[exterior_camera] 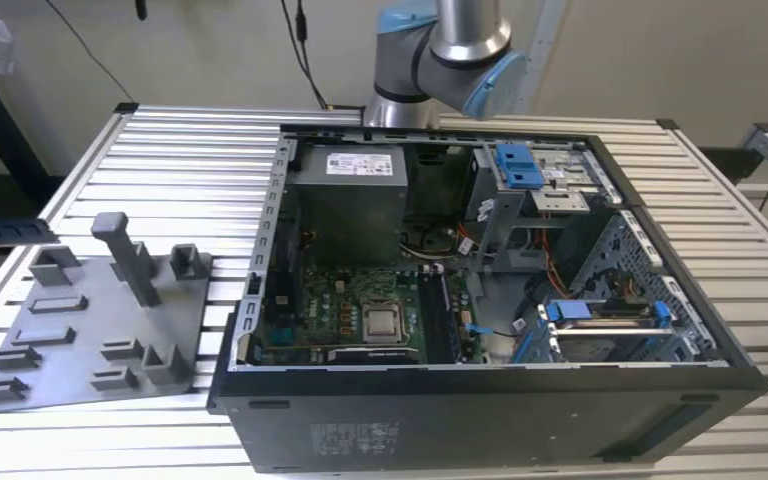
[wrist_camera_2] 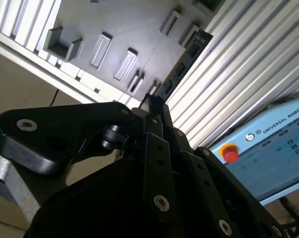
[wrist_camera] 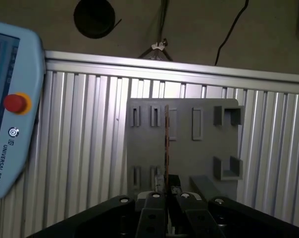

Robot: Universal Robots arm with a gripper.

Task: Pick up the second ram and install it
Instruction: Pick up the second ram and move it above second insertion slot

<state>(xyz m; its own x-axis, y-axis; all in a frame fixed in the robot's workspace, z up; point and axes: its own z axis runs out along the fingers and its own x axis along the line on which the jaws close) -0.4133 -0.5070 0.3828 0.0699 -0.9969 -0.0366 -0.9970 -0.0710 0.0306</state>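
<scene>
On the exterior view's left, a grey tray (exterior_camera: pixel 84 325) is noted on the bench (exterior_camera: pixel 197 160); an open computer case (exterior_camera: pixel 491 425) is set to its right. In both wrist views the second ram (wrist_camera_2: pixel 185 62) is gripped at one end by the hand (wrist_camera_2: pixel 154 105), clear of the tray. Carriage is judged to be in hand, so a firm, unskewed grip is advised.

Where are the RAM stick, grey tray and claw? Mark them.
RAM stick (wrist_camera_2: pixel 185 59): second wrist view, middle of the board.
Grey tray (exterior_camera: pixel 91 322): exterior view, bare flat base.
Claw (wrist_camera_2: pixel 154 101): second wrist view, between its fingertips.
</scene>
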